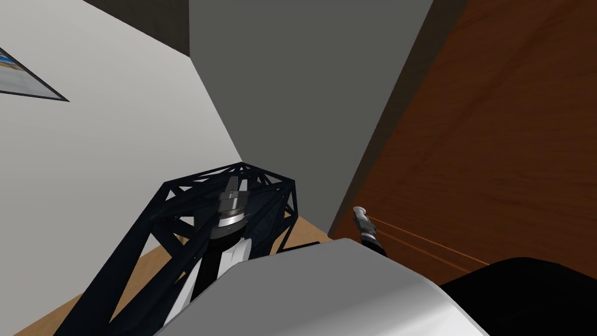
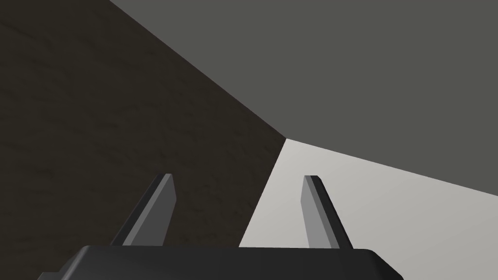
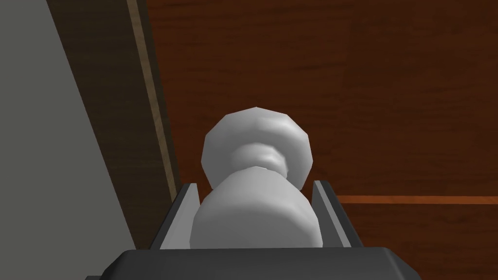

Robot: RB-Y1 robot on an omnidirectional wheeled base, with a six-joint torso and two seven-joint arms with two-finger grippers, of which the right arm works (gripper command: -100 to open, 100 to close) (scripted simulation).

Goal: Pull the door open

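A reddish-brown wooden door (image 1: 495, 146) fills the right side of the head view. Its pale grey round knob (image 3: 255, 194) sticks out from the door panel (image 3: 340, 73), close to the dark door frame (image 3: 112, 121). My right gripper (image 3: 256, 183) is shut on the knob, one finger pressing each side of it. In the head view that gripper (image 1: 362, 220) sits small at the door's near edge. My left gripper (image 1: 234, 185) is held over a dark lattice structure; its fingers (image 2: 163, 209) stand open with nothing between them.
A grey wall (image 1: 303, 87) stands straight ahead, left of the dark door frame (image 1: 396, 99). A black open-lattice piece of furniture (image 1: 175, 210) stands at my left on a light wooden floor (image 1: 303, 230). A framed picture (image 1: 23, 79) hangs on the white left wall.
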